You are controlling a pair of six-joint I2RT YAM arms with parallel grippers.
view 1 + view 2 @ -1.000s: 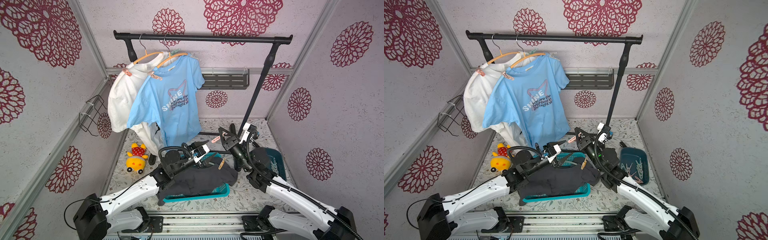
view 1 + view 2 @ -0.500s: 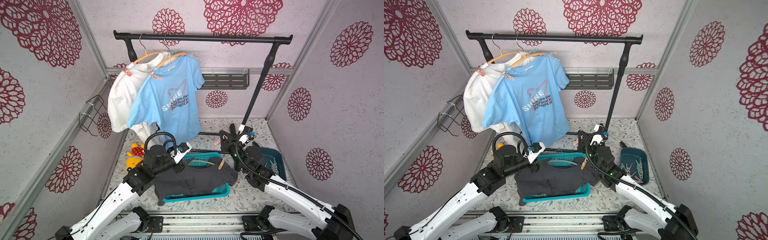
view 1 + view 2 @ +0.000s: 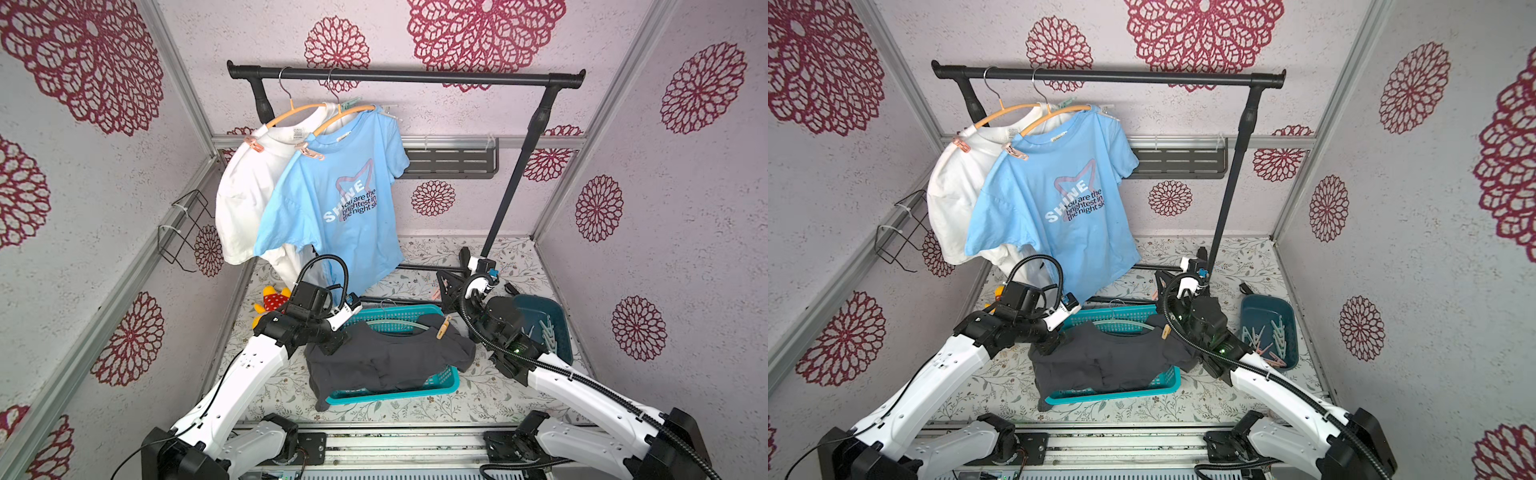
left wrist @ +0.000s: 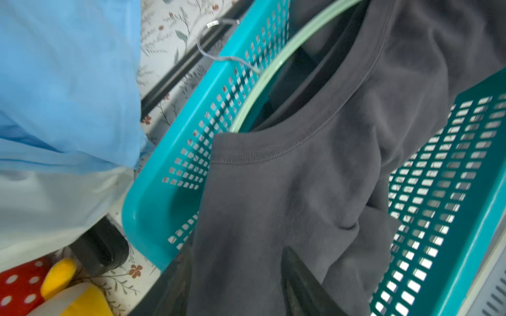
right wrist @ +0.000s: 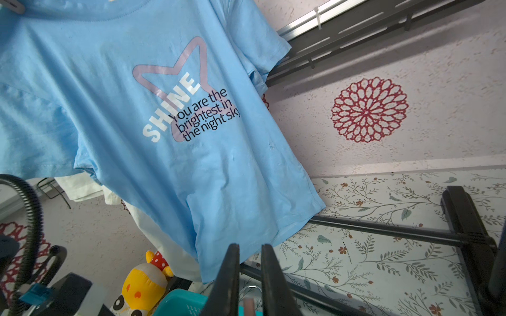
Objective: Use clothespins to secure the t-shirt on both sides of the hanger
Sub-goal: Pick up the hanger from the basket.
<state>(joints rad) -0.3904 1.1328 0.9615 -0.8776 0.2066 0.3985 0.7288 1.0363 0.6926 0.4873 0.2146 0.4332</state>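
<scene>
Clothespins [image 3: 1273,336] lie heaped in the dark blue tray [image 3: 1266,305] on the table [image 3: 415,411], beside my right arm. One tan clothespin [image 3: 444,328] is already clipped on the dark t-shirt [image 3: 386,357], at the shoulder nearer that arm. The shirt is draped over the teal basket [image 3: 390,392] in the middle of the table, with a mint hanger [image 4: 273,71] showing through its neck opening and the wire hook poking out past the basket's far wall. My left hand [image 3: 332,344] is down at the shirt's other shoulder. In the left wrist view its fingers [image 4: 298,281] are spread, one to each side of a fold of dark cloth, but I cannot tell whether they press on it. My right hand [image 5: 249,246] is raised over the far corner of the basket and points toward the rack. Its fingers are nearly together, pinching a pink clothespin [image 3: 435,294], though only a sliver of pink shows between them in the right wrist view. Behind, a blue t-shirt [image 3: 332,199] and a white t-shirt [image 3: 241,199] hang from the black rail [image 3: 403,75] on orange hangers — each with a pink pin at its near shoulder.
</scene>
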